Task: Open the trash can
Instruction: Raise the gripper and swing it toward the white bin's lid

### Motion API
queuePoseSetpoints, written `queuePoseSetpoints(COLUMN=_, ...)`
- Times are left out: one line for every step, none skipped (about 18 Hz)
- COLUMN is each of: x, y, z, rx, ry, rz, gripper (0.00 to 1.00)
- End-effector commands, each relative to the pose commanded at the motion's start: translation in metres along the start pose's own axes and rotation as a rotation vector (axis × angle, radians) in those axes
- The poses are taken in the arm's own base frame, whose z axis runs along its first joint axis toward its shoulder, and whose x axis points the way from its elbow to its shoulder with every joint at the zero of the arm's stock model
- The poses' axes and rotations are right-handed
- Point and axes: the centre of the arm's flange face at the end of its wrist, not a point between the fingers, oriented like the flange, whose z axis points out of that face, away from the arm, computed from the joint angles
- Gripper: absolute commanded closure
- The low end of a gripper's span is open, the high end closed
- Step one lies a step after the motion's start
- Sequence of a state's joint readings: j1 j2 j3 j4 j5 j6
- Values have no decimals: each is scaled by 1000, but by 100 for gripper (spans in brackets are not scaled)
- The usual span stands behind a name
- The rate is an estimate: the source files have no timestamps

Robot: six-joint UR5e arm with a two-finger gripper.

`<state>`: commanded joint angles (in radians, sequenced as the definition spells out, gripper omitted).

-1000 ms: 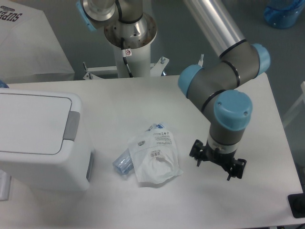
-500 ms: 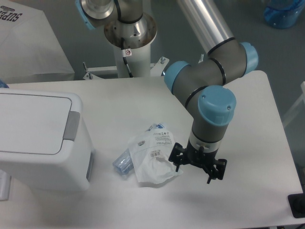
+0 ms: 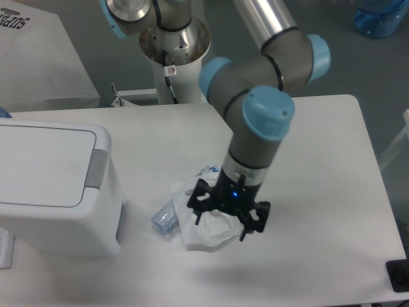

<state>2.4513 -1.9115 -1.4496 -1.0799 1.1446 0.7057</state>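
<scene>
Fingers of the gripper (image 3: pixel 220 222) are spread and grasp nothing, hanging high above the clear plastic packet (image 3: pixel 208 214) in the middle of the desk (image 3: pixel 319 173). At the left edge sits the trash can (image 3: pixel 54 185), its flat lid down and its grey push tab (image 3: pixel 96 169) facing the arm, well apart from the gripper. Opening likely means reaching left to press that tab.

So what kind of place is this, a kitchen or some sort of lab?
Most likely a robotics lab: an arm on a pedestal base, its gripper over a bare white table holding only a trash can and a clear packet.
</scene>
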Motion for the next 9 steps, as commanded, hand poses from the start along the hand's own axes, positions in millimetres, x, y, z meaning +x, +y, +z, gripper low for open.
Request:
queuePoseSetpoints(x=6, y=-4, z=-7, rx=27, ry=16, rz=-4, gripper=0)
queuePoseSetpoints(x=10, y=-6, z=-10, rx=46, ry=32, rz=-19, gripper=0)
queuePoseSetpoints(x=13, y=-8, z=-15, rx=63, ry=44, rz=-41, gripper=0)
queuePoseSetpoints(x=16, y=-10, z=-18, rx=78, ry=58, rz=-57, gripper=0)
queuePoseSetpoints(x=19, y=-12, z=-19, rx=89, ry=72, rz=-60, gripper=0)
queuePoseSetpoints(x=22, y=-13, z=-20, rx=96, ry=81, rz=-62, gripper=0)
queuePoseSetpoints(x=23, y=-14, z=-23, rx=104, ry=85, rz=-65, gripper=0)
queuePoseSetpoints(x=24, y=-14, z=-23, rx=113, ry=98, rz=-70, gripper=0)
queuePoseSetpoints(x=26, y=-15, z=-22, rx=126, ry=120, rz=-71, gripper=0)
